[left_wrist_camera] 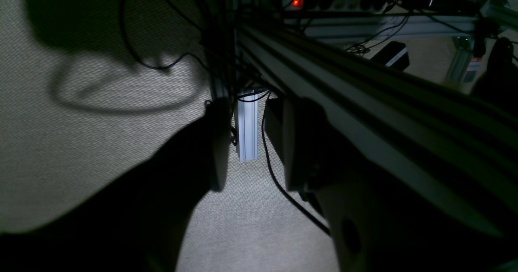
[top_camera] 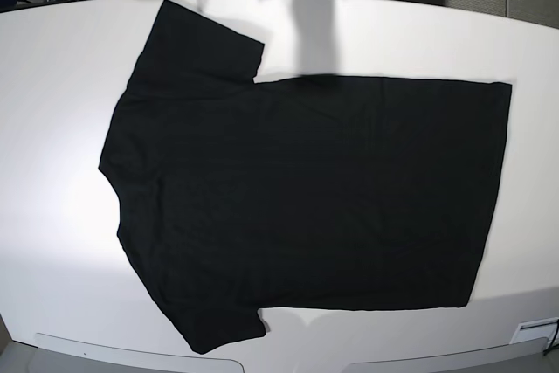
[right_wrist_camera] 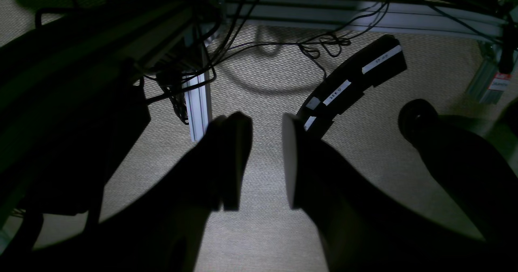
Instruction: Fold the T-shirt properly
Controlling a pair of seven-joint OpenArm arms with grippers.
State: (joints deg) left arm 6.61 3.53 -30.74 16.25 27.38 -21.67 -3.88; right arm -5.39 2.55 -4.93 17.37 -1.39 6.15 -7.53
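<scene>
The black T-shirt [top_camera: 306, 198] lies spread flat on the white table [top_camera: 52, 128], plain side up. Its collar end and sleeves are at the left and its hem at the right. No print shows. Neither gripper appears in the base view. In the left wrist view my left gripper [left_wrist_camera: 255, 142] is open and empty, hanging over carpet floor beside an aluminium frame rail [left_wrist_camera: 364, 114]. In the right wrist view my right gripper [right_wrist_camera: 265, 150] is open and empty, also over the carpet. The shirt shows in neither wrist view.
Under the table are an upright aluminium post [left_wrist_camera: 247, 126] [right_wrist_camera: 198, 106], loose cables [right_wrist_camera: 259, 45], a power strip with a red light [left_wrist_camera: 297, 1], a black curved part with white labels [right_wrist_camera: 356, 77] and a castor wheel [right_wrist_camera: 417, 118].
</scene>
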